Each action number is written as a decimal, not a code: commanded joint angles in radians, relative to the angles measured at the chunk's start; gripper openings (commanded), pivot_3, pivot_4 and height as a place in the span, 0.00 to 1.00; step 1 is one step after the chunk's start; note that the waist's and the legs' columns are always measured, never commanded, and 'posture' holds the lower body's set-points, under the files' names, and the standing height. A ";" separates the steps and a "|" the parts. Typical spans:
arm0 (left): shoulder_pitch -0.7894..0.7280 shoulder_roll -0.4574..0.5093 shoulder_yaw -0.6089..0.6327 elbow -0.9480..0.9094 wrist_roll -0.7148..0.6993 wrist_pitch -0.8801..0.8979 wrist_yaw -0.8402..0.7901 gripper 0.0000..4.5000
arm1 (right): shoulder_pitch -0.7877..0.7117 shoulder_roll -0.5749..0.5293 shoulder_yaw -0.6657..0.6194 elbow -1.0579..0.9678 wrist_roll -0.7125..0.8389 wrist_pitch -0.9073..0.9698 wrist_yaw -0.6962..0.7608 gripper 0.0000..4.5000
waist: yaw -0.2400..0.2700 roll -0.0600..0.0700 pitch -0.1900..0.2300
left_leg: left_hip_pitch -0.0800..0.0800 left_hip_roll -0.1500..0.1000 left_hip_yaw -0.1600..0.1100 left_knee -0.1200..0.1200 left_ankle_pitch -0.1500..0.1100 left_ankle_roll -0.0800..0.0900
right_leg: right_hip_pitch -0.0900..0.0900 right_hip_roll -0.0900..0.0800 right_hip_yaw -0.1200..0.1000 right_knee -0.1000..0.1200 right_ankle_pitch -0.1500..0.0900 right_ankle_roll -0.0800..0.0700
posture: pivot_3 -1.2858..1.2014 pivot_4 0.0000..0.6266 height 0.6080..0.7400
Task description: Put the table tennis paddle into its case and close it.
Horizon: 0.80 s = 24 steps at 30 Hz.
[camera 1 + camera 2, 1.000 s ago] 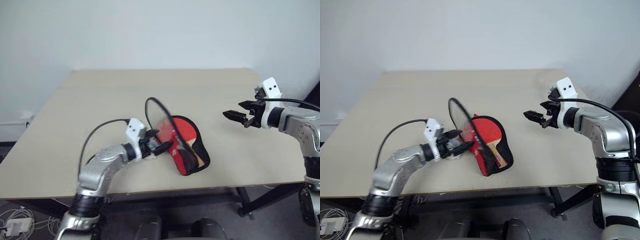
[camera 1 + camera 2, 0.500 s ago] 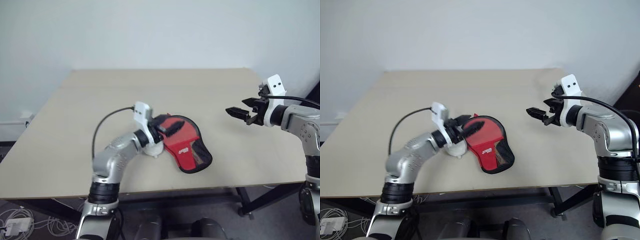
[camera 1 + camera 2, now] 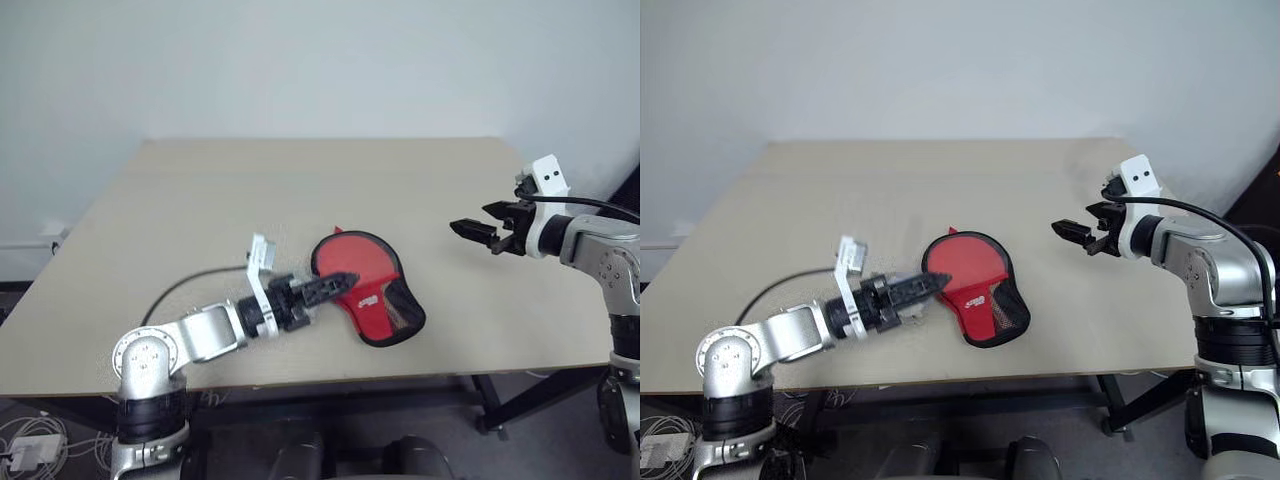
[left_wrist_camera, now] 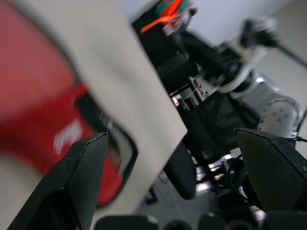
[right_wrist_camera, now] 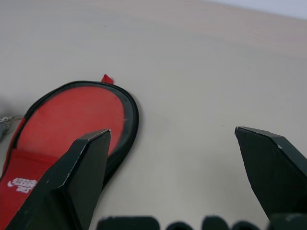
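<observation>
Red case (image 3: 367, 299) flat on the table (image 3: 200, 210), both grippers' jaws open, empty

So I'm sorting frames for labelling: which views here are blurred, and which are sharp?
Left wrist view: smeared, the case streaked. Right wrist view: crisp, the case edging and white logo clear. Left eye view: sharp on the table, with slight blur around the left gripper.
</observation>
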 commanded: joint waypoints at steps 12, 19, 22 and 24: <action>0.066 -0.009 -0.225 0.062 -0.067 -0.171 0.186 1.00 | 0.005 0.011 -0.034 -0.081 0.030 0.031 -0.024 1.00 | -0.001 0.000 0.000 | 0.000 -0.001 0.001 0.000 0.000 0.000 | -0.001 0.000 0.000 0.000 0.000 -0.001 | 0.52 0.00 0.74; 0.053 -0.034 -0.239 0.146 0.010 -0.172 0.121 1.00 | 0.007 0.017 -0.037 -0.095 0.038 0.045 -0.035 1.00 | 0.000 0.000 0.000 | 0.000 -0.001 0.001 0.000 0.000 0.000 | 0.000 -0.001 0.000 -0.001 -0.001 -0.003 | 0.52 0.00 0.74; 0.020 -0.070 -0.247 0.189 0.053 -0.173 0.076 1.00 | 0.005 0.027 -0.036 -0.109 0.043 0.058 -0.043 1.00 | 0.002 0.000 0.000 | 0.000 -0.002 0.001 0.000 0.000 0.000 | 0.000 -0.001 0.000 -0.001 -0.001 -0.003 | 0.52 0.00 0.74; 0.007 -0.093 -0.246 0.216 0.077 -0.169 0.050 1.00 | 0.005 0.031 -0.036 -0.116 0.046 0.062 -0.044 1.00 | 0.001 0.000 0.000 | 0.000 -0.002 0.001 0.000 0.000 0.000 | 0.000 -0.001 0.000 -0.001 -0.001 -0.003 | 0.52 0.00 0.74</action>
